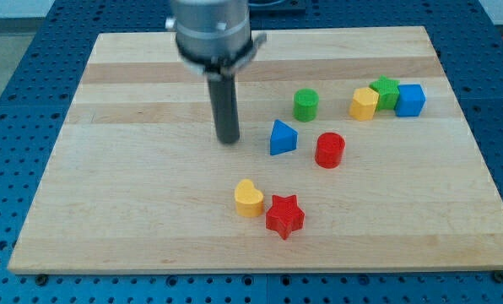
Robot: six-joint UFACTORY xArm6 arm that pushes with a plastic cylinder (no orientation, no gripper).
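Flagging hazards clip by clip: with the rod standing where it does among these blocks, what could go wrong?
1. My tip stands just left of the blue triangular block; a glancing push could spin it into the red cylinder.
2. The yellow heart block and red star block touch, so nudging one likely drags both.

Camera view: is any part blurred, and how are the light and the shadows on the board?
In the camera view, the metal arm head at the top is blurred, while my tip, left of the blue triangle block, looks fairly sharp; light is soft and even on the wooden board, with faint short shadows and no strong glare.
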